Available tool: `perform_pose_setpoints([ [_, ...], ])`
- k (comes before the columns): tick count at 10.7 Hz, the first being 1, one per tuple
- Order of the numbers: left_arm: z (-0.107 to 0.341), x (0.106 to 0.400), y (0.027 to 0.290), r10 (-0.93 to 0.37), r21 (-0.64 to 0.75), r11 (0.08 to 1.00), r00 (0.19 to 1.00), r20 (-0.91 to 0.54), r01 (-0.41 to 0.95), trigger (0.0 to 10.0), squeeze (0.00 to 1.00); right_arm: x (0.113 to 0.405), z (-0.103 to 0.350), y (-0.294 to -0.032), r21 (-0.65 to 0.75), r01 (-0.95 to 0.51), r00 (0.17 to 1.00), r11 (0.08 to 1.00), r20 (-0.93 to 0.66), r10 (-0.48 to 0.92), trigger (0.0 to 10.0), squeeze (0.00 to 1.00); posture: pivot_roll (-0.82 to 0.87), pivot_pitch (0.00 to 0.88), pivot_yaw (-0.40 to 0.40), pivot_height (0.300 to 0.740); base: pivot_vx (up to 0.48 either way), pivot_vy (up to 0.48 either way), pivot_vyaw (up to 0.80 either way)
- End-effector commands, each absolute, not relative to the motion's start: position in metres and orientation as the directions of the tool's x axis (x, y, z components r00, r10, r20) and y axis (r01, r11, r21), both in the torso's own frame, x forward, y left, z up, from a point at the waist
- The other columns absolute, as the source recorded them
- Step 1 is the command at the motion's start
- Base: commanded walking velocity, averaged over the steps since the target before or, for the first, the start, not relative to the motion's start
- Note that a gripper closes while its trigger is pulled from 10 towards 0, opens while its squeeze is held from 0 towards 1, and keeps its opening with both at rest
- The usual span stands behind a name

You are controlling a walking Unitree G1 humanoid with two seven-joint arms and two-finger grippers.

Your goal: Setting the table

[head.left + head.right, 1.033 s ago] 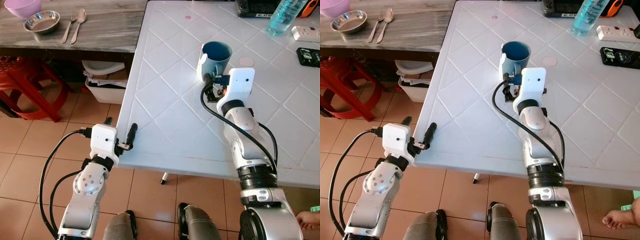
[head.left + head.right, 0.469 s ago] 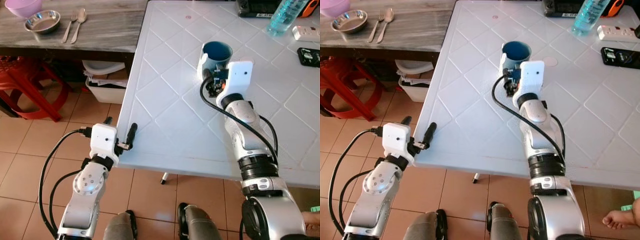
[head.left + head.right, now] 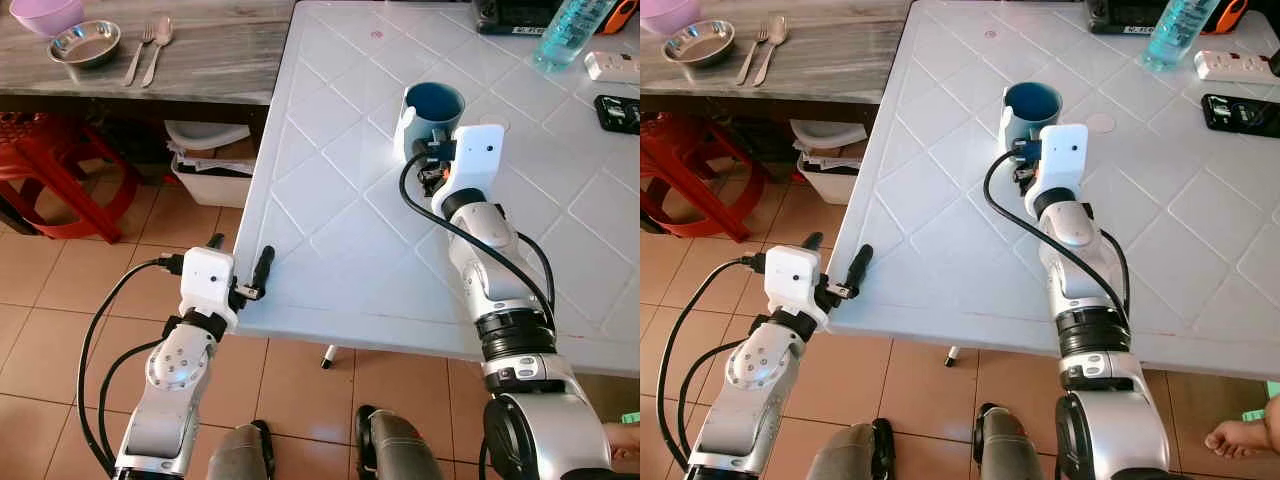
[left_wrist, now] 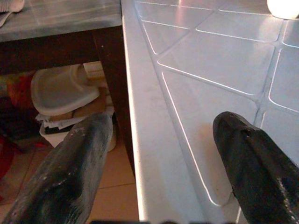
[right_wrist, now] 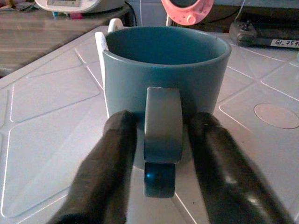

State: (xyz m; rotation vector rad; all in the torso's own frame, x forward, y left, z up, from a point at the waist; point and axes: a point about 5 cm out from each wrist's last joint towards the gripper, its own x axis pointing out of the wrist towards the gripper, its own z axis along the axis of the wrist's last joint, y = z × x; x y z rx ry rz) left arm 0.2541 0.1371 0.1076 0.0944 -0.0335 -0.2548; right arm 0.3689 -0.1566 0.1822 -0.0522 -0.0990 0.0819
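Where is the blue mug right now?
The blue ceramic mug stands upright on the white plastic table, ahead and right, its handle between the right claw's fingers.

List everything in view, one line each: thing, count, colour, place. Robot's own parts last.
mug: 1, blue, upright on the white table, its handle between the right gripper's fingers
white table: 1, white, ahead of the robot
water bottle: 1, clear teal, table's far right
power strip: 1, white, beside the bottle
phone: 1, black, table's right edge
wooden counter: 1, grey-brown, far left
steel bowl: 1, silver, on the counter
pink bowl: 1, pink, behind the steel bowl
fork: 1, silver, on the counter
spoon: 1, silver, beside the fork
red stool: 1, red, below the counter
left gripper: 1, black fingers, open, at the table's near corner
right gripper: 1, black fingers, open around the mug's handle
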Motion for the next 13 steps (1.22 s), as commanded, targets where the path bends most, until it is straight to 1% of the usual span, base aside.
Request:
perform_pose_setpoints([
  [1, 0.105, 0.253, 0.14, -0.247, 0.105, 0.964, 0.969, 0.0, 0.246, 10.0, 0.0, 0.369, 0.183, -0.158, -0.058, -0.08, 0.991, 0.995, 0.101, 0.086, 0.0, 0.0, 0.01, 0.222, 0.054, 0.74, 0.0, 0.0, 0.0],
  [4, 0.105, 0.253, 0.14, -0.246, 0.101, 0.964, 0.969, 0.001, 0.244, 10.0, 0.0, 0.369, 0.183, -0.159, -0.058, -0.076, 0.991, 0.995, 0.103, 0.082, 0.0, 0.0, 0.01, 0.219, 0.052, 0.74, 0.0, 0.0, 0.0],
  [5, 0.104, 0.254, 0.141, -0.224, 0.093, 0.97, 0.975, -0.001, 0.223, 10.0, 0.0, 0.367, 0.182, -0.159, -0.058, -0.076, 0.991, 0.995, 0.107, 0.082, 0.0, 0.0, 0.01, 0.218, 0.051, 0.74, 0.0, 0.0, 0.0],
  [7, 0.103, 0.256, 0.144, -0.182, 0.082, 0.98, 0.983, -0.001, 0.182, 10.0, 0.0, 0.352, 0.178, -0.159, -0.037, -0.075, 0.985, 0.996, 0.153, 0.08, 0.0, 0.0, 0.0, 0.19, 0.039, 0.74, 0.0, 0.0, 0.0],
  [8, 0.105, 0.258, 0.146, -0.159, 0.108, 0.982, 0.987, 0.021, 0.156, 10.0, 0.0, 0.34, 0.172, -0.159, -0.047, -0.078, 0.981, 0.996, 0.175, 0.085, 0.0, 0.0, 0.0, 0.172, 0.036, 0.74, 0.0, 0.409, 0.0],
  [9, 0.103, 0.261, 0.149, -0.114, 0.084, 0.99, 0.993, 0.012, 0.113, 10.0, 0.0, 0.33, 0.165, -0.159, -0.041, -0.064, 0.981, 0.997, 0.182, 0.071, 0.0, 0.0, -0.01, 0.156, 0.032, 0.74, 0.0, 0.48, 0.0],
  [10, 0.102, 0.262, 0.15, -0.099, 0.074, 0.992, 0.995, 0.011, 0.098, 10.0, 0.0, 0.325, 0.162, -0.159, -0.045, -0.053, 0.981, 0.998, 0.186, 0.061, 0.0, 0.0, -0.02, 0.141, 0.029, 0.74, 0.0, 0.48, 0.0],
  [12, 0.097, 0.264, 0.157, -0.025, 0.076, 0.997, 1.0, 0.008, 0.025, 10.0, 0.0, 0.308, 0.159, -0.159, -0.076, -0.037, 0.976, 0.996, 0.211, 0.052, 10.0, 0.0, -0.04, 0.104, 0.034, 0.74, 0.0, 0.48, 0.0],
  [13, 0.097, 0.265, 0.157, -0.02, 0.061, 0.998, 1.0, 0.015, 0.019, 10.0, 0.0, 0.304, 0.156, -0.163, -0.077, -0.019, 0.979, 0.997, 0.199, 0.034, 10.0, 0.0, -0.04, 0.091, 0.031, 0.74, 0.0, 0.48, 0.0],
])
